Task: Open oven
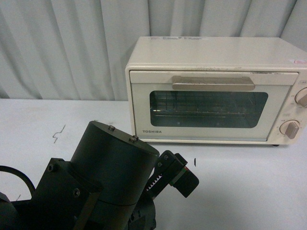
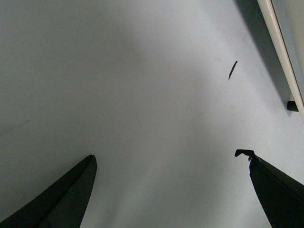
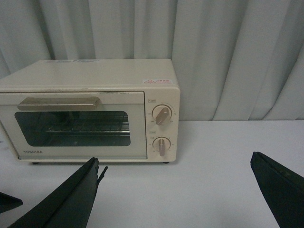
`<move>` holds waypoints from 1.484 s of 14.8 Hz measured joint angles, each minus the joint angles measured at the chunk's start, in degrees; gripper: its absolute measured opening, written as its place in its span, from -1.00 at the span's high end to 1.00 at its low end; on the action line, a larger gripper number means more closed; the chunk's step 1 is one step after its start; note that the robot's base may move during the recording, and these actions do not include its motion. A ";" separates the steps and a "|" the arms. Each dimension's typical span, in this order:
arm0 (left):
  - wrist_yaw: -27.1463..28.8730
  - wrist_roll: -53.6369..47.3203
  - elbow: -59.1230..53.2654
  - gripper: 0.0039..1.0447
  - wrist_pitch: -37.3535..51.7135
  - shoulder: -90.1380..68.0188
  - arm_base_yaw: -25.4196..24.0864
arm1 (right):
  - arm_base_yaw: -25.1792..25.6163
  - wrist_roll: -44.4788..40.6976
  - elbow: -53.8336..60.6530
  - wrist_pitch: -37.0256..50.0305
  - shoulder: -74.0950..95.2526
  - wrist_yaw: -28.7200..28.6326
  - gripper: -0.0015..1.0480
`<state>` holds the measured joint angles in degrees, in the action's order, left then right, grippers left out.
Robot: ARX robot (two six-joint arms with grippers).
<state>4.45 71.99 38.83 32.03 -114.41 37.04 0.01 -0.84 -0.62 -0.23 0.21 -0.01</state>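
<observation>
The cream-white oven (image 1: pixel 211 91) stands at the back right of the table with its glass door shut. Its beige bar handle (image 1: pixel 213 82) runs along the door's top, and two pinkish knobs (image 1: pixel 289 128) sit on its right side. My left gripper (image 1: pixel 178 173) hovers open low over the table, short of the oven's front left corner. In the left wrist view the left gripper (image 2: pixel 168 155) holds nothing, and only the oven's bottom edge (image 2: pixel 280 47) shows. My right gripper (image 3: pixel 174 157) is open and empty, facing the oven (image 3: pixel 90 109) from a distance, roughly in line with the knobs (image 3: pixel 163 115).
A grey-white curtain (image 1: pixel 62 48) hangs behind the white table (image 1: pixel 249 191). A small dark mark (image 2: pixel 232 70) lies on the table in front of the oven, and a thin squiggle (image 1: pixel 58 133) lies at the left. My left arm's dark body (image 1: pixel 96 182) fills the lower left.
</observation>
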 joint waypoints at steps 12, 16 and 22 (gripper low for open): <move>0.28 -0.46 0.11 -0.88 -0.28 0.02 0.00 | -7.82 8.24 -6.36 -12.50 10.75 20.63 -0.87; 0.48 -0.48 0.11 -0.88 -0.46 0.02 0.00 | -3.10 4.59 -16.76 9.57 30.14 20.11 -0.87; 0.46 -0.48 0.11 -0.88 -0.42 0.02 0.00 | -6.19 -21.81 -46.01 26.56 71.41 16.15 -0.87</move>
<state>4.91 71.50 38.94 31.62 -114.39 37.04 -6.17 -22.65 -46.63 26.33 71.61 16.14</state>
